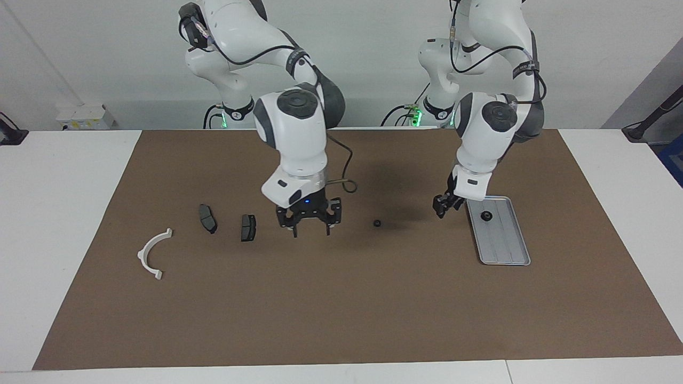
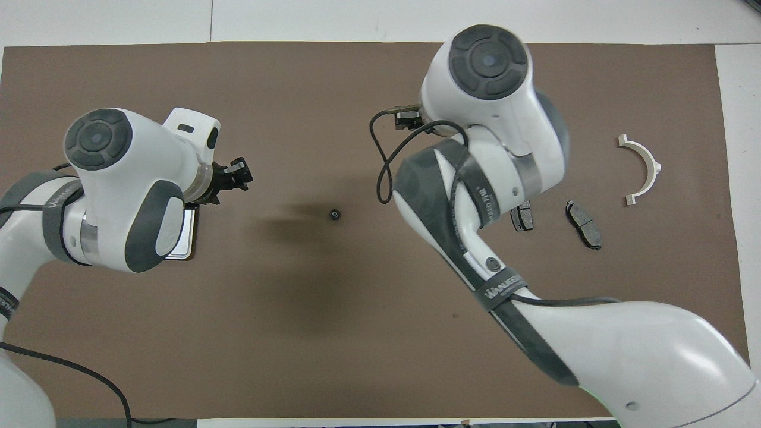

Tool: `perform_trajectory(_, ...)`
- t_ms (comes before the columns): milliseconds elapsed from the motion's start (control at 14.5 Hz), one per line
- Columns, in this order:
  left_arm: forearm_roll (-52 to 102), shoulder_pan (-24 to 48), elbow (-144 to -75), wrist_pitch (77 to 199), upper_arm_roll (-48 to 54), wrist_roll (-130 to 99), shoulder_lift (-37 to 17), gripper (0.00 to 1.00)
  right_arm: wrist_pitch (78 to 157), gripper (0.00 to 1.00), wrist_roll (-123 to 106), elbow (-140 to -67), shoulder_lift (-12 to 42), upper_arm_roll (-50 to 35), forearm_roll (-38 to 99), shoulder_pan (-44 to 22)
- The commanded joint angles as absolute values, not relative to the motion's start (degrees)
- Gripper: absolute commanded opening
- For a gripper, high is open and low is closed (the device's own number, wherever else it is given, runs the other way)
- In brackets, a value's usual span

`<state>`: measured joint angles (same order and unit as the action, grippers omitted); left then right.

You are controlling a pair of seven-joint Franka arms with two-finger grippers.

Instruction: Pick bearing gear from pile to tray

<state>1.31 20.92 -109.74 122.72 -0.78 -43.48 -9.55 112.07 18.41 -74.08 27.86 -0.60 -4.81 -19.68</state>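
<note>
Facing view: one bearing gear (image 1: 486, 216) already in tray (image 1: 504, 250), another (image 1: 377, 223) loose on mat between grippers. Right gripper (image 1: 310, 225) spread open, empty; left gripper (image 1: 442, 208) beside tray, fingers unreadable.

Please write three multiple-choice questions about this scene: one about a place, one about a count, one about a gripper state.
1. Where is one small black gear?
A. on the tray
B. on the white bracket
C. in a gripper

2. How many brake pads lie on the mat?
A. one
B. two
C. four

3. The right gripper is:
A. open, holding nothing
B. shut on a pad
C. shut on a gear

Key: 1 A, it lies within the tray's rim; 2 B, pads and; 3 A, its fingers stand spread.
</note>
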Motion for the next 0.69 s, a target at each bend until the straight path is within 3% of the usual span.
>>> perform_trajectory(0,1.4,27.9,-97.8,120.3,-1.9,-52.3,-19.6,0.6,110.7,0.78,10.5,-75.1,26.4,-1.7,-4.4,-13.5)
perform_trajectory(138,1.0,31.8,-94.5,120.4,-2.1,-55.3,-25.7,0.59,108.7,0.83,8.6,-75.5,24.6,-1.6,-4.5,-9.4)
perform_trajectory(345,0.2,32.0,-96.5,123.1,-2.0,-55.3,-25.8,0.46,107.0,0.95,3.4,-76.2,21.5,-1.5,-4.4,-4.1)
perform_trajectory(621,0.0,32.2,-99.1,124.4,-2.0,-55.1,-25.6,0.48,104.5,1.0,3.4,-76.5,15.0,-1.5,-4.1,-0.4)
